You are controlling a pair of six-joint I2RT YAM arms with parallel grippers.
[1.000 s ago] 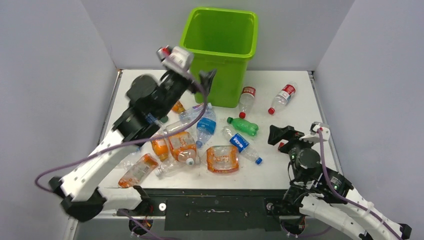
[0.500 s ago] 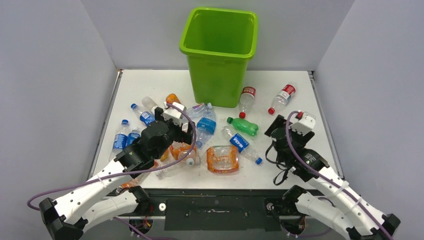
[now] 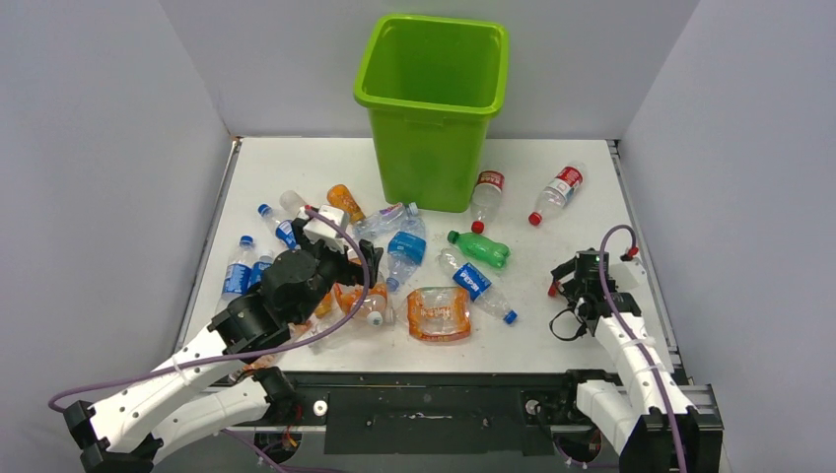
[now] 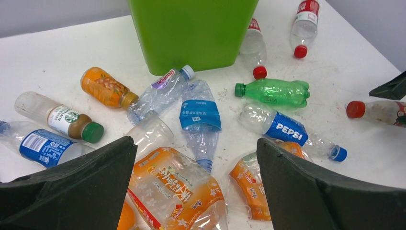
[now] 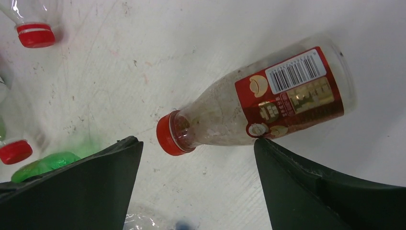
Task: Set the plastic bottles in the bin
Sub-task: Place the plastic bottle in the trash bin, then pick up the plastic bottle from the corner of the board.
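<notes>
the bottles (image 3: 405, 246) lie mostly loose on the desk (image 3: 552, 168) in front of the bin (image 3: 424, 158), a heap to its near left and a few to its right. we cannot tell what lies at the bin's bottom.

a second ago the left arm was up beside the bin's rim; now it has swung down and sits well above the heap. we read that as one drop finished and the next pick starting, with most of the job left.

the left claw (image 4: 195, 143) is wide and holds nothing. its fingers sit either side of a crushed orange bottle (image 4: 172, 187), with a clear blue-label bottle (image 4: 200, 115) just beyond. the arm stretches forward from its base, wrist nearly level over the heap.

the right arm has moved as well: it was reaching in over the desk, and now it stands folded near the right edge, wrist pointing down. the right claw (image 5: 197, 141) is also wide. it straddles a red-label bottle (image 5: 268, 103) lying on its side, red cap between the fingers. we see no grip on it yet.
</notes>
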